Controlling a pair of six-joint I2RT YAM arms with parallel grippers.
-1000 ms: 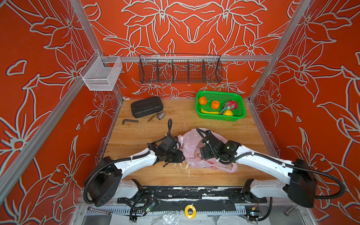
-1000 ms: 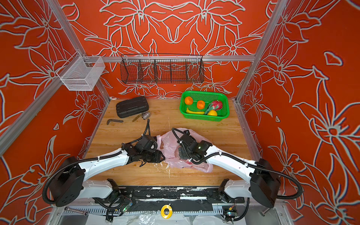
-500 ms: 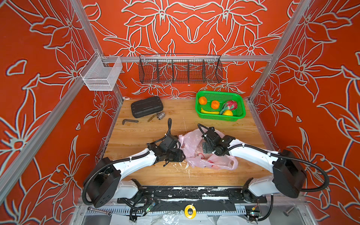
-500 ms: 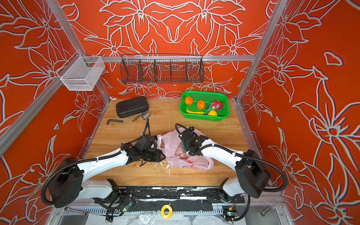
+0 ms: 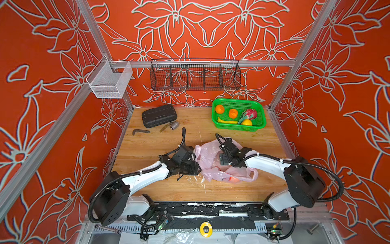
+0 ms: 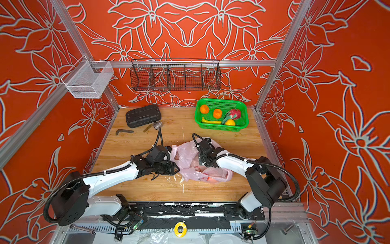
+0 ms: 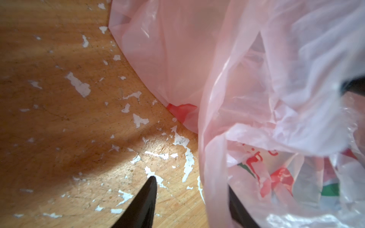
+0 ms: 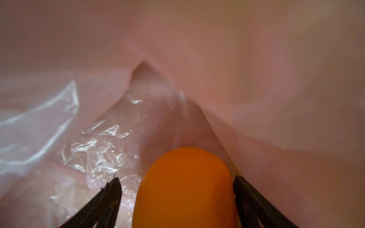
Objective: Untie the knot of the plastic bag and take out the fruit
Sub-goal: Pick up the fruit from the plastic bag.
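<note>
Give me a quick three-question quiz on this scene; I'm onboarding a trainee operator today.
1. True or false: the right hand is inside the plastic bag.
2. Multiple choice: the fruit between its fingers is A) green, B) orange, C) pink.
3. Count: how many fruit pieces show in the green basket?
Key: 1 true; 2 B; 3 five.

L arm (image 5: pixel 145 177) & R arm (image 5: pixel 266 164): white links, blk joints (image 5: pixel 109 202), ribbed blk cables (image 5: pixel 126 176).
</note>
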